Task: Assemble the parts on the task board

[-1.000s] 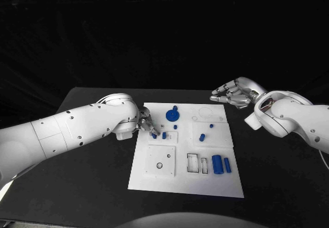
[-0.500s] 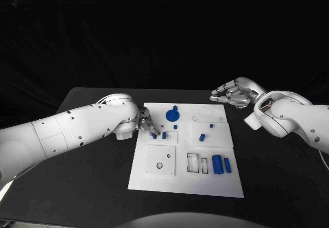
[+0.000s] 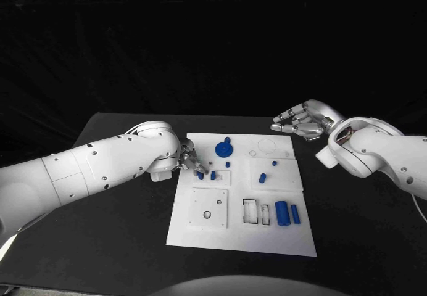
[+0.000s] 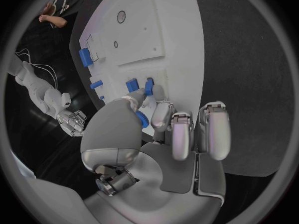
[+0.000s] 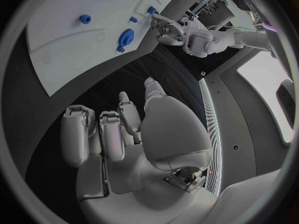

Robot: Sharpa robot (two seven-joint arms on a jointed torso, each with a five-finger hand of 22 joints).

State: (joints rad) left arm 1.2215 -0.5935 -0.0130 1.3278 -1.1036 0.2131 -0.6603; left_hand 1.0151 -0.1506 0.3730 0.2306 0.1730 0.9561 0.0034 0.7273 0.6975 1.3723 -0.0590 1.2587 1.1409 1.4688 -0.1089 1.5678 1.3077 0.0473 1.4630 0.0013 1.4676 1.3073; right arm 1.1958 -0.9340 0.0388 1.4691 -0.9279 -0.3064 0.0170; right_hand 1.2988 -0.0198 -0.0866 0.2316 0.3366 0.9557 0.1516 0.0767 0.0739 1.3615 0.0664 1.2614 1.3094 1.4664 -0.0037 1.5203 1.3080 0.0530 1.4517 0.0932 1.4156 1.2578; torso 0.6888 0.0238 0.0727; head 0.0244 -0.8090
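Note:
The white task board lies mid-table. My left hand is at its left edge, thumb and one finger tip meeting at two small blue pegs. In the left wrist view a fingertip touches one peg; the other peg stands beside it. Whether it is pinched stays hidden. A round blue disc lies just beyond the hand. My right hand hovers past the board's far right corner, fingers curled, holding nothing.
More blue parts sit on the board: a thick cylinder with a thin bar at the right, and small pieces mid-board. Black table surrounds the board on all sides.
My right hand has edged slightly leftward above the board's far corner. The left hand and the parts have stayed put.

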